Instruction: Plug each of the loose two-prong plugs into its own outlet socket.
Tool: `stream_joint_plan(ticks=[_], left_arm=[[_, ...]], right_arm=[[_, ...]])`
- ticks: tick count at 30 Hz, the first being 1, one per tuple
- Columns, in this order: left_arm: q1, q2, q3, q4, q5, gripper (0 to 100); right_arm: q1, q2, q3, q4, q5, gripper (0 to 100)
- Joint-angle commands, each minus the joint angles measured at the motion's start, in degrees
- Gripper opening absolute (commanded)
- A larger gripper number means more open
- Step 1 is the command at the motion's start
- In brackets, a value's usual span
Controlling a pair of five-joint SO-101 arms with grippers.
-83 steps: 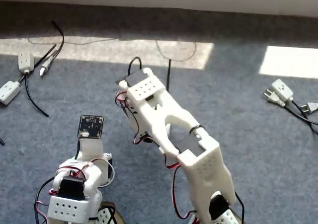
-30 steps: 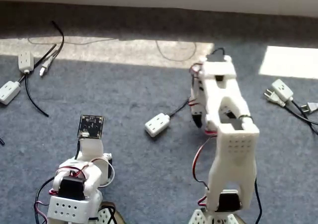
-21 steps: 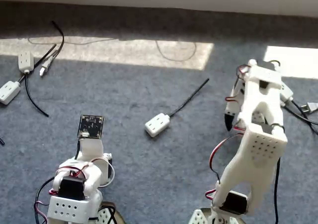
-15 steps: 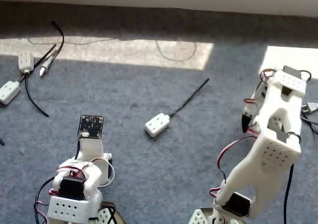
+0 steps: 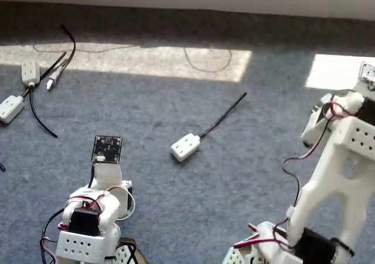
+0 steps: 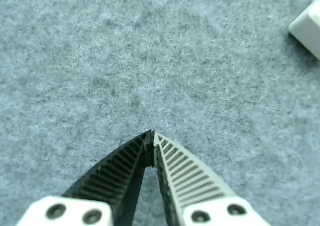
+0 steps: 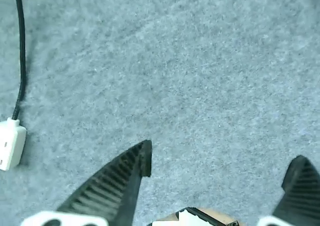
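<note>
A white socket block [image 5: 186, 147] lies flat on the grey carpet [image 5: 146, 112], near the middle of the high view. Its black cord [image 5: 222, 116] runs up and to the right and ends on bare carpet. There is lots of open carpet all around the block, on every side.

The left arm [image 5: 94, 217] sits folded at the lower left of the high view, well apart from the block. The left pincer [image 6: 151, 138] is clenched, its two tips touching, and it holds nothing. It points down at bare carpet, and one corner of the white block [image 6: 307, 28] shows at the rim of the left wrist view.

The right arm [image 5: 345, 158] stands at the far right edge of the high view, and its top is cut off by that edge. The right pincer [image 7: 220, 168] is released, its fingers spread wide over bare carpet. The block [image 7: 10, 141] and its cord [image 7: 20, 60] lie far off to one side of it.

At the upper left of the high view, two more sockets [image 5: 30, 72] and a small plug [image 5: 53, 79] lie close together with dark cords, near the left edge
</note>
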Motion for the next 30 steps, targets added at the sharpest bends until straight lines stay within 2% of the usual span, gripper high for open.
stream_joint_plan(ticks=[1, 11, 14, 19, 24, 30], left_arm=[[0.6, -0.2, 0.7, 0.3, -0.4, 1], [0.6, -0.2, 0.7, 0.3, -0.4, 1], [0.6, -0.2, 0.7, 0.3, -0.4, 1], [0.6, -0.2, 0.7, 0.3, -0.4, 1], [0.6, -0.2, 0.7, 0.3, -0.4, 1], [0.6, -0.2, 0.7, 0.3, -0.4, 1]], right_arm=[[-0.8, -11.6, 14.1, -5.4, 2.7, 39.7], [-0.8, -42.2, 56.8, -33.2, 2.9, 39.7], [-3.2, -52.8, 69.0, -39.0, 2.9, 39.7], [-11.2, -68.9, 84.6, -39.0, 2.9, 39.7], [-16.7, -81.5, 90.9, -34.4, 2.9, 39.7], [-17.4, -81.8, 94.7, -35.5, 3.0, 39.7]])
